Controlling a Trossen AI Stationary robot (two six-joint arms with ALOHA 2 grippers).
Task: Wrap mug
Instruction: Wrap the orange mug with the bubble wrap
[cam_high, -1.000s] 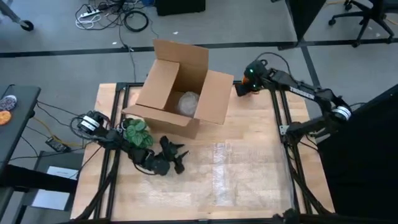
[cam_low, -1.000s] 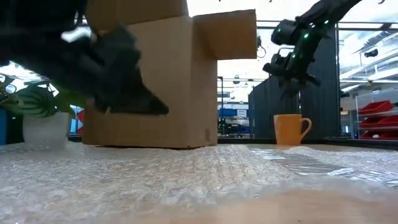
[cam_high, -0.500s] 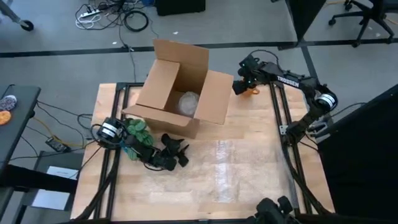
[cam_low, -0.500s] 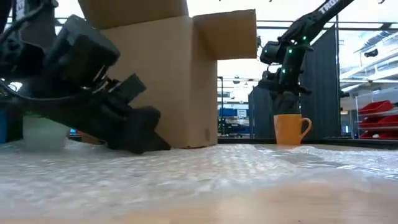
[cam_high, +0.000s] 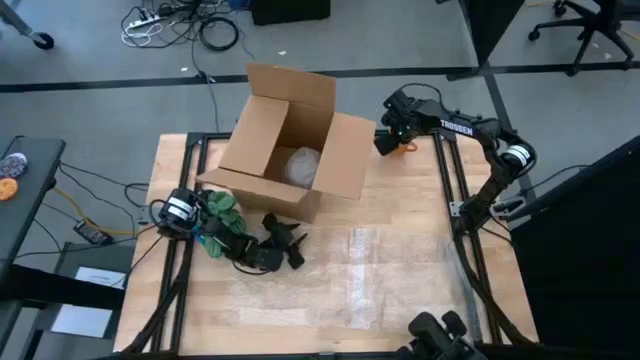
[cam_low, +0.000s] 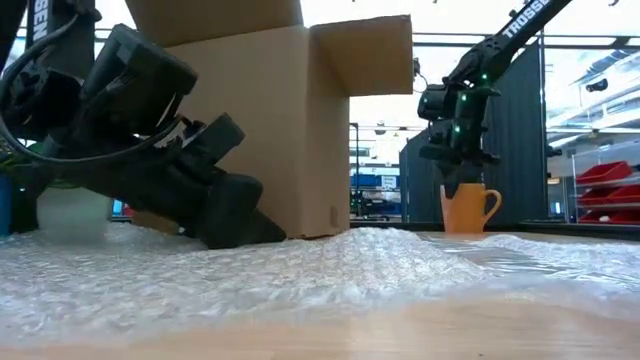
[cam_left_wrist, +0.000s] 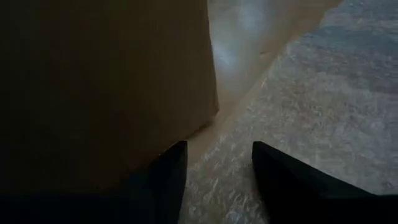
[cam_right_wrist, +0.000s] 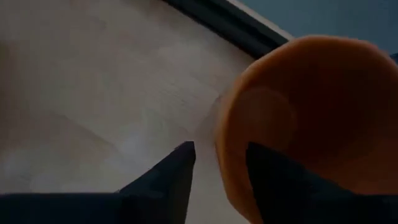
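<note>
An orange mug (cam_low: 468, 210) stands upright on the bare wood at the table's far right, its handle (cam_high: 406, 148) just showing in the high view. My right gripper (cam_right_wrist: 221, 152) is open and points down over it; one finger stands inside the mug's mouth and one outside its wall. A clear bubble-wrap sheet (cam_high: 370, 272) lies flat on the middle of the table. My left gripper (cam_left_wrist: 214, 152) is open and low over the sheet's far left part, close to the cardboard box's near corner. My left gripper has its open fingertips (cam_low: 255, 232) down at the bubble-wrap's surface, slanting in from the table's left. Whether they press on the sheet cannot be told. My right gripper straddles the mug's wall at the rim (cam_right_wrist: 222, 134) from above. Whether either finger touches it cannot be told.
An open cardboard box (cam_high: 290, 150) stands at the far middle with a white wrapped bundle (cam_high: 300, 166) inside. A green plant in a white pot (cam_high: 220, 210) stands at the left, behind my left arm. Bare wood lies between box and mug.
My right gripper has come down onto the mug's rim, shifting a little toward the box. My left gripper has dropped to the table and slid slightly right onto the bubble wrap, which now humps up a little in front of it.
</note>
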